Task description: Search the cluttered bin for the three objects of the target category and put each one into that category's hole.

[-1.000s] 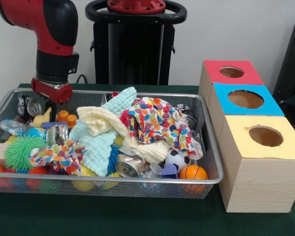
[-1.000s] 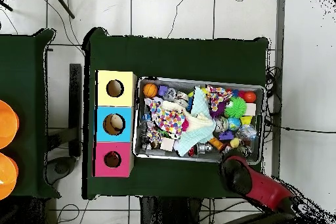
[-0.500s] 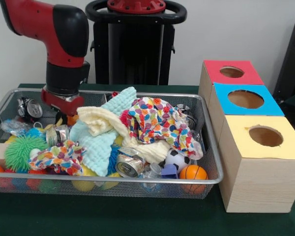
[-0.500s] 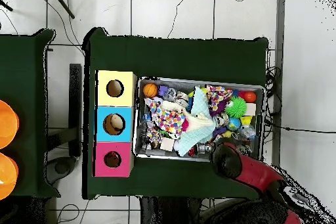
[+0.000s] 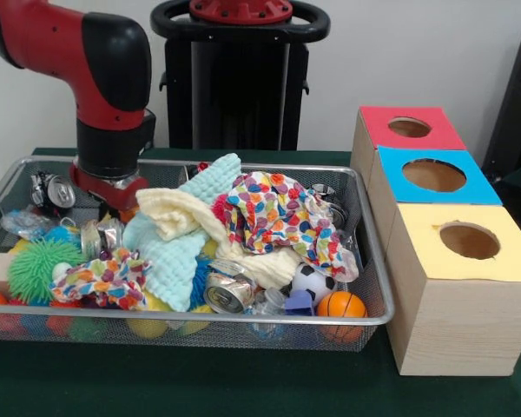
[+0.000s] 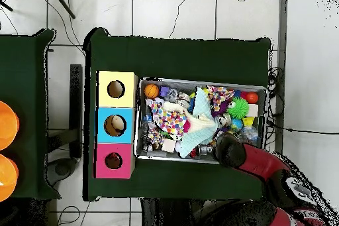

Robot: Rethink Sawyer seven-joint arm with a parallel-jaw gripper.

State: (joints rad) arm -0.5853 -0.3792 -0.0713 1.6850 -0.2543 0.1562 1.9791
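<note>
A wire mesh bin [image 5: 243, 318] holds a heap of clutter: a pale blue cloth [image 5: 169, 252], a cream cloth [image 5: 178, 213], a spotted cloth [image 5: 278, 213], crushed cans [image 5: 227, 292], a soccer ball [image 5: 313, 280], an orange ball [image 5: 340, 305] and a green spiky ball [image 5: 36, 268]. Three boxes stand beside it, with holes in a red top [image 5: 409, 127], a blue top [image 5: 434, 175] and a yellow top [image 5: 469, 241]. My gripper [image 5: 115, 200] reaches down into the bin's back left part beside the cream cloth, its tip buried among the items. In the overhead view the gripper [image 6: 230, 150] covers the bin's lower right part.
The bin [image 6: 263, 91] sits on a dark green table [image 6: 179, 54], the boxes [image 6: 115, 124] against its left side in the overhead view. A second spotted cloth [image 5: 100, 278], another can [image 5: 52, 189] and small toys lie under and around the arm.
The arm has swung from the bin's rim to further inside the bin, toward the cloth heap, and sunk a little lower. The clutter near the gripper has shifted.
</note>
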